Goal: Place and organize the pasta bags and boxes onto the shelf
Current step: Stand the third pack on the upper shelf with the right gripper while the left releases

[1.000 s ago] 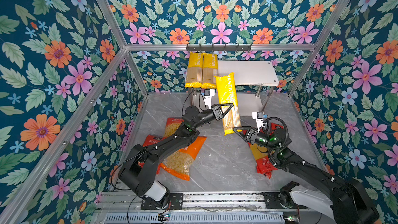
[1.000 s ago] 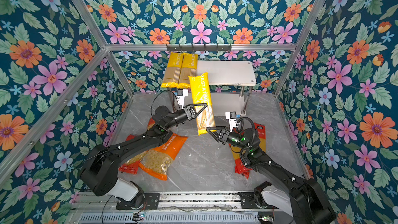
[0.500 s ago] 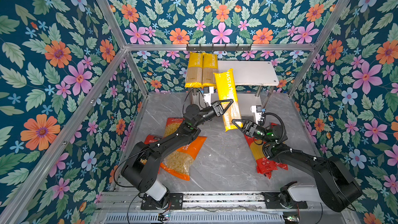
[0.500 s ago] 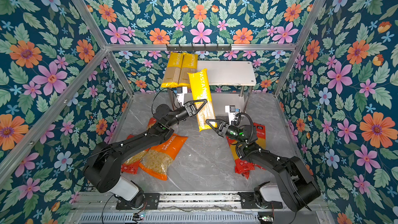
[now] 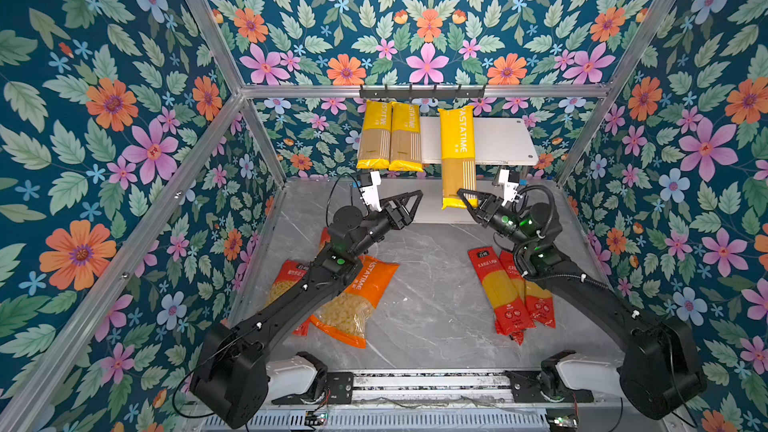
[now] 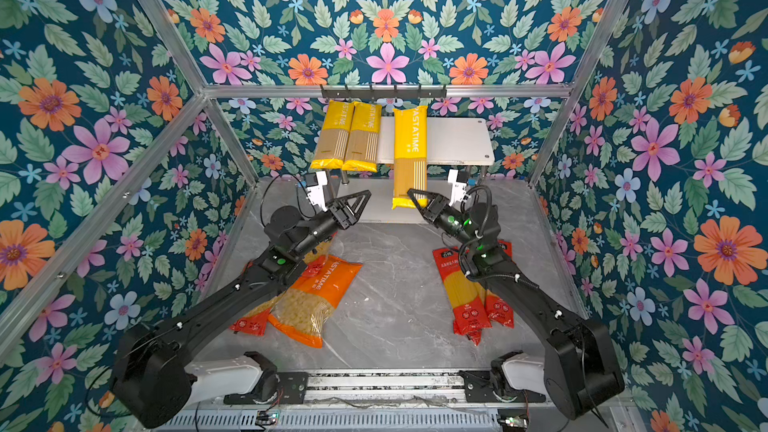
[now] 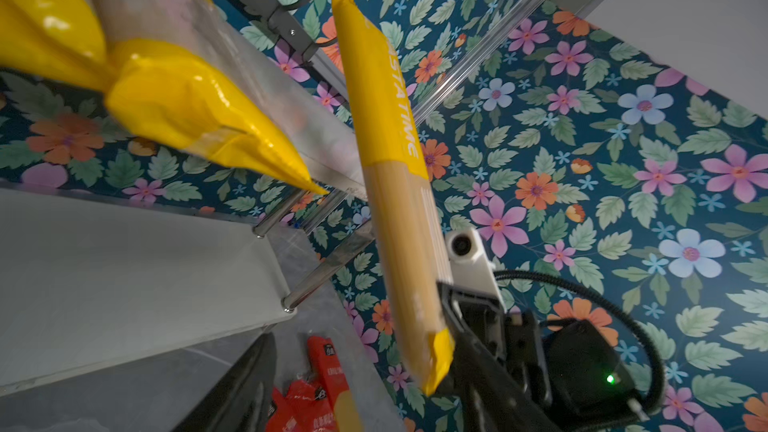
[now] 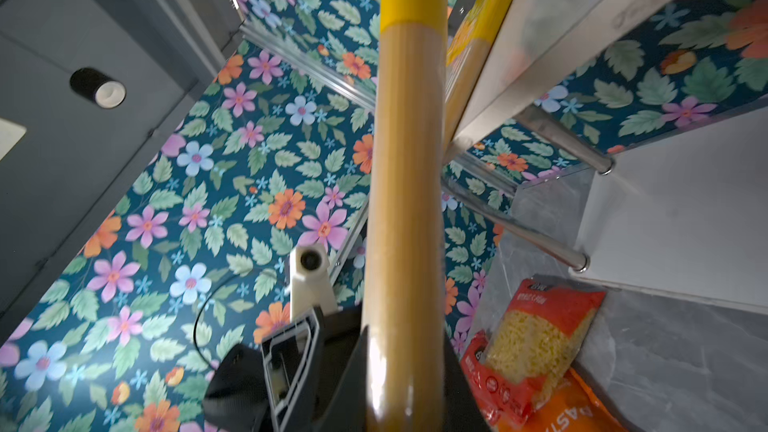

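My right gripper [image 5: 466,198] [image 6: 417,198] is shut on the lower end of a long yellow PASTATIME pack [image 5: 457,147] [image 6: 409,147]. The pack stands nearly upright, close by the front edge of the shelf's top board [image 5: 494,139] [image 6: 455,139]. In the right wrist view the pack [image 8: 405,201] runs up from between the dark jaws. My left gripper [image 5: 415,198] [image 6: 365,197] is open and empty, left of the pack. Two more yellow packs [image 5: 388,137] lie side by side on the top board's left end. Three red spaghetti packs [image 5: 505,288] lie on the floor at the right.
An orange macaroni bag [image 5: 357,297] and a red macaroni bag [image 5: 286,280] lie on the marble floor under my left arm. A black hook rail [image 5: 422,92] hangs on the back wall above the shelf. The shelf's lower board [image 5: 428,211] lies between the two grippers.
The yellow pack passed from my left gripper to my right one. The left jaws opened and drew back leftward; the right jaws shut on its lower end and raised it more upright.
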Robot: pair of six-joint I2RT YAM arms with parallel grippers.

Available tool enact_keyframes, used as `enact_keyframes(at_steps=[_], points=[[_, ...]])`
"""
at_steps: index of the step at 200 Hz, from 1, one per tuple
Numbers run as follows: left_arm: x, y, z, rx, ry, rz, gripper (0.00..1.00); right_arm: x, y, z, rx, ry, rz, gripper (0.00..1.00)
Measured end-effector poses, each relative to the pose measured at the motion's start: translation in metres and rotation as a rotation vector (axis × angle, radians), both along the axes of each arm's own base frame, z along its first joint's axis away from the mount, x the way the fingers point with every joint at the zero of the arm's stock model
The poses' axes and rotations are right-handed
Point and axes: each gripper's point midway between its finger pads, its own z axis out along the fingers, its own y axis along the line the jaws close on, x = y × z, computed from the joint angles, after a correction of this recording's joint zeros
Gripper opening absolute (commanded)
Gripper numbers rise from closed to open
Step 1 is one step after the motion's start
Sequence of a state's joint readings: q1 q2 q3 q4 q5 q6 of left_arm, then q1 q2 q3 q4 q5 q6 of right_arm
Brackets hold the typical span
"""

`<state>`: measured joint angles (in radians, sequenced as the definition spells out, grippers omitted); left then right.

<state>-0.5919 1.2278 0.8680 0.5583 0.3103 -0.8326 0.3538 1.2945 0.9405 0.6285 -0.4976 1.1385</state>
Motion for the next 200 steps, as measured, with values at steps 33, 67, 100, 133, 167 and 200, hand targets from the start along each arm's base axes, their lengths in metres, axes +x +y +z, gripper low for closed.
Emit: enact_keyframes(at_steps=[33, 67, 100, 133, 167, 200], points=[[-0.004, 0.014, -0.043, 0.053, 0.086, 0.053, 0.69, 0.04, -0.01, 0.008, 0.006, 0.147, -0.06, 0.0], [-0.007, 0.021, -0.062, 0.069, 0.122, 0.079, 0.69, 0.067, 0.003, 0.004, 0.025, 0.283, -0.032, 0.0], [-0.011, 0.023, -0.066, 0.075, 0.13, 0.086, 0.69, 0.085, 0.021, 0.006, 0.055, 0.339, 0.018, 0.0], [-0.015, 0.025, -0.068, 0.076, 0.131, 0.093, 0.69, 0.098, 0.042, 0.007, 0.067, 0.369, 0.068, 0.0], [-0.016, 0.024, -0.071, 0.082, 0.137, 0.089, 0.69, 0.106, 0.056, 0.007, 0.069, 0.388, 0.095, 0.0], [-0.017, 0.024, -0.071, 0.082, 0.137, 0.088, 0.69, 0.109, 0.057, 0.007, 0.066, 0.393, 0.095, 0.0]])
